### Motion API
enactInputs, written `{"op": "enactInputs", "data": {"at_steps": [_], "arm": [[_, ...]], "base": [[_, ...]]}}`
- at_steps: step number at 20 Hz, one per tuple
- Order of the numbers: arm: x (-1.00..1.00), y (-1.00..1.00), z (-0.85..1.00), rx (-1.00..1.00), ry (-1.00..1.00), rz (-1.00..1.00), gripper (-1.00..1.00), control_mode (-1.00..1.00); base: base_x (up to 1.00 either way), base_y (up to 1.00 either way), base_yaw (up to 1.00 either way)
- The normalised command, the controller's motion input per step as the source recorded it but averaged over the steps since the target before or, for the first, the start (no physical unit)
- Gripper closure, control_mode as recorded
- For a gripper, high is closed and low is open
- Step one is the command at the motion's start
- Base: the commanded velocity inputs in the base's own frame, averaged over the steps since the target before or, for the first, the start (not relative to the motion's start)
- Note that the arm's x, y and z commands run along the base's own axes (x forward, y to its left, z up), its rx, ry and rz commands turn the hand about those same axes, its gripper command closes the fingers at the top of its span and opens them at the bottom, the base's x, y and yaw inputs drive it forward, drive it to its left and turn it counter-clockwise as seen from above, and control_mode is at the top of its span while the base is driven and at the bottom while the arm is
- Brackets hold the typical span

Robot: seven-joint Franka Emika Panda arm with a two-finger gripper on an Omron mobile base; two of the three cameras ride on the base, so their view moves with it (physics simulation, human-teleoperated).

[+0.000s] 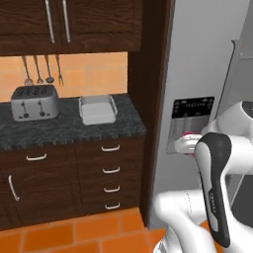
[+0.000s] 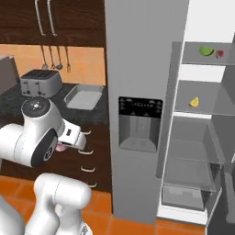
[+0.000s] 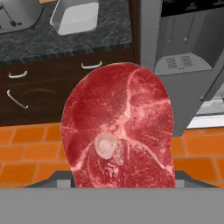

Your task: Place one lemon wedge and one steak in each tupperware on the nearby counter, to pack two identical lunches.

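1. A steak [image 3: 117, 127] is seen close up in the hand view, held upright by the gripper [image 3: 117, 183]; the fingertips are seen on either side of the meat, and the jaws are judged clamped on it. A sliver of the same red is seen at the hand in the left base view [image 1: 188, 134] and in the right base view [image 2: 60, 148].
2. The step in hand is judged to be the carry of this steak from the fridge [image 2: 147, 69] toward the counter [image 1: 69, 129].
3. One tupperware [image 1: 97, 109] is seen on the counter, just beside the toaster [image 1: 34, 102]; nothing can be made out inside it.
4. Still on the fridge shelves: a yellow lemon wedge [image 2: 194, 102] on a middle shelf, and a green wedge [image 2: 206, 50] with a second steak [image 2: 220, 53] near it on the shelf above.
5. The next move calls for the hand to be swung over the tupperware, lowered inside its rim, and the jaws parted there.
6. A second tupperware cannot be made out.
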Motion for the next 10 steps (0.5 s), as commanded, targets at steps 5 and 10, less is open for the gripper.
{"op": "enactInputs", "data": {"at_steps": [5,10], "arm": [[0.0,0.0,0.0,0.0,0.0,0.0,1.0,1.0],[0.0,0.0,0.0,0.0,0.0,0.0,1.0,1.0]], "base": [[0.44,1.0,-0.09],[0.45,0.99,-0.06]]}}
